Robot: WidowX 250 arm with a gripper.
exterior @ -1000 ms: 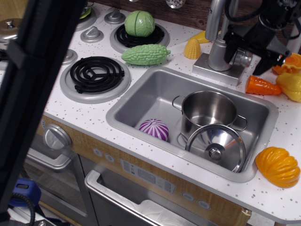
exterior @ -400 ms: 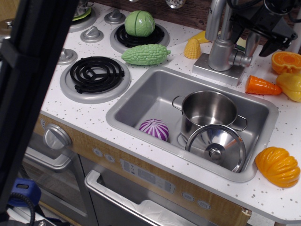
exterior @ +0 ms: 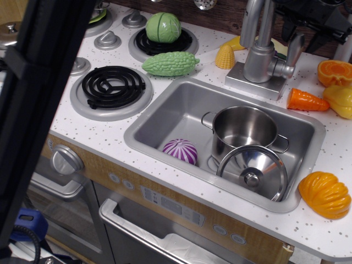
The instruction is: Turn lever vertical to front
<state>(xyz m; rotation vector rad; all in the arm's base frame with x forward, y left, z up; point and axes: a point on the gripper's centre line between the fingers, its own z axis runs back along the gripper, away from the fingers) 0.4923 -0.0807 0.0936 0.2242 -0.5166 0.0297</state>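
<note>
The lever (exterior: 295,50) is a flat silver paddle on a short stub on the right side of the faucet body (exterior: 258,60). It stands nearly upright, tip pointing up. My black gripper (exterior: 304,28) is at the top right, just above the lever and clear of it. Its fingers (exterior: 286,23) look spread apart and hold nothing. Much of the gripper is cut off by the top edge.
The sink (exterior: 165,118) holds a steel pot (exterior: 245,129), its lid (exterior: 253,173) and a purple vegetable (exterior: 180,150). A toy carrot (exterior: 305,100), an orange half (exterior: 334,72) and corn (exterior: 224,56) lie around the faucet. A black bar (exterior: 38,99) blocks the left.
The gripper was around the lever by the faucet base, then rose up and away from it. The lever swung from low and hidden to standing upright and free.
</note>
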